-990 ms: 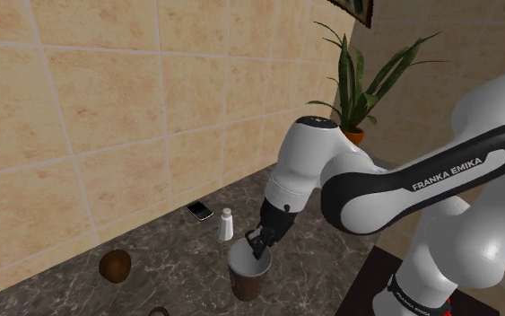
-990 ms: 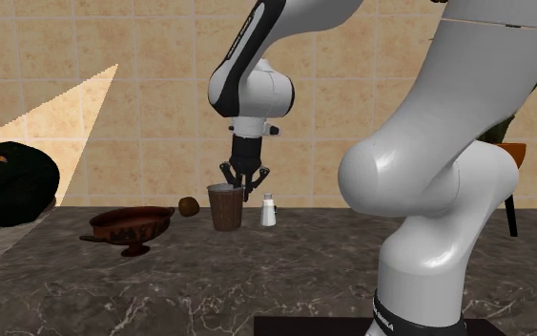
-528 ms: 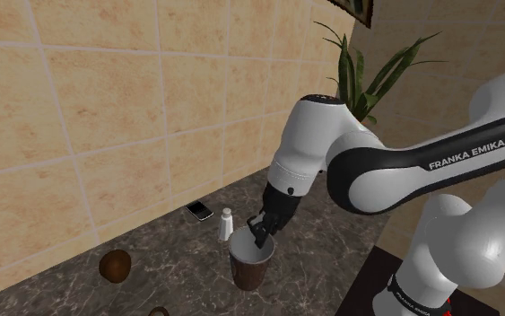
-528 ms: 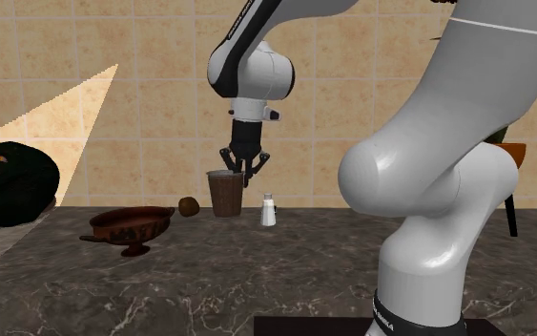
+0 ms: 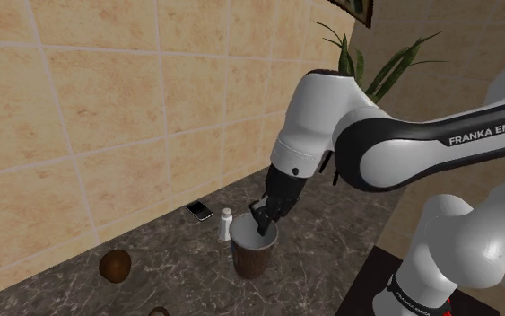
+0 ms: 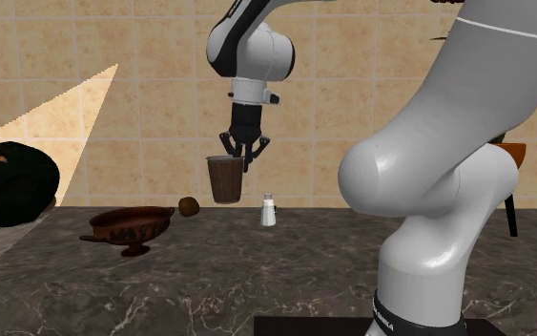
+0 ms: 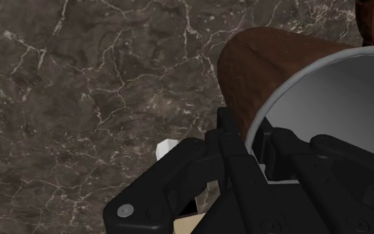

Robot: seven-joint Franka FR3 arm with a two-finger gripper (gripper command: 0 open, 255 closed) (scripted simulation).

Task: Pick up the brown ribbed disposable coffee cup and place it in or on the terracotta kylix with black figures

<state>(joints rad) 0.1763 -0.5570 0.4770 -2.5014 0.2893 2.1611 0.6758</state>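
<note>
The brown ribbed cup with a pale inside hangs upright above the dark marble counter. My gripper is shut on its rim, one finger inside and one outside, as the wrist view shows at the gripper and the cup wall. The terracotta kylix with dark figures stands on the counter, lower and toward the second exterior view's left of the cup.
A small white shaker stands beside the cup, a phone lies by the tiled wall, and a brown round object sits between cup and kylix. A dark green head lies far left; a potted plant stands behind the arm.
The gripper has risen with the cup in it, lifting it off the counter. The arm's elbow has moved up as well; the kylix and shaker have stayed put.
</note>
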